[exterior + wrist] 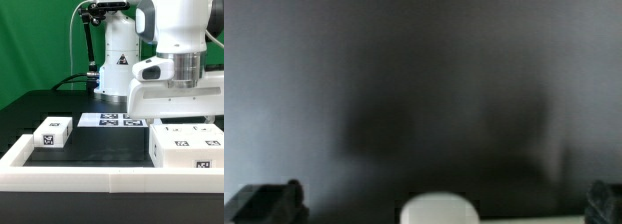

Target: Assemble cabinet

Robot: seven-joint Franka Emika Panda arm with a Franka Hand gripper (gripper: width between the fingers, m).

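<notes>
A black worktop [100, 148] is bordered by a white rail [100, 178] along its near edge and on the exterior view's left. A small white block [50, 133] with a black-and-white tag on its face sits toward the exterior view's left, near the rail. The marker board [112, 121] lies flat farther back, apart from the block. A green backdrop [40, 40] fills the rear. The wrist view shows only the open gripper fingers, a dark blur and a pale rounded shape [438, 209], too blurred to name.

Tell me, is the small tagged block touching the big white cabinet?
Apart. The exterior view shows bare dark table between the small block and the cabinet.
</notes>
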